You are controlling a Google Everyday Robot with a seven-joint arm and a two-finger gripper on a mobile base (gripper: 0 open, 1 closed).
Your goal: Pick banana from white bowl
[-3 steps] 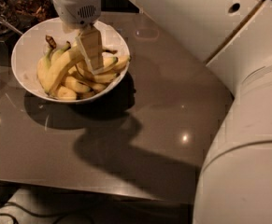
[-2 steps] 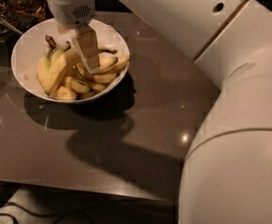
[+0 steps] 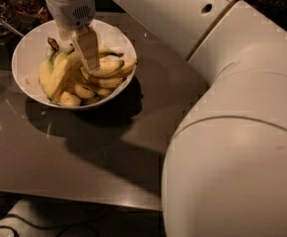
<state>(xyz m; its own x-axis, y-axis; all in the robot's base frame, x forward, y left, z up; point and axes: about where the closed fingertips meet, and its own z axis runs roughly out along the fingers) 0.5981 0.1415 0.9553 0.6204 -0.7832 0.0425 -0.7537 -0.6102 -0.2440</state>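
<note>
The gripper [image 3: 89,63] reaches down into the white bowl [image 3: 28,51] from above, its tan tip set among the fruit near the middle of the heap; it is part open and not closed on anything, though the bananas crowd its lower end. The banana [image 3: 59,75], the longest of the lot, lies in the left half of the bowl, running from the dark stems at the back down toward the near rim, just left of the gripper; shorter yellow bananas [image 3: 107,74] are piled to its right, one reaching the right rim. The bowl stands at the far left of a grey-brown table [image 3: 84,152]; the robot's white arm [image 3: 232,93] fills the right side of the view; dark cables [image 3: 5,221] lie on the floor below the table's near edge.
</note>
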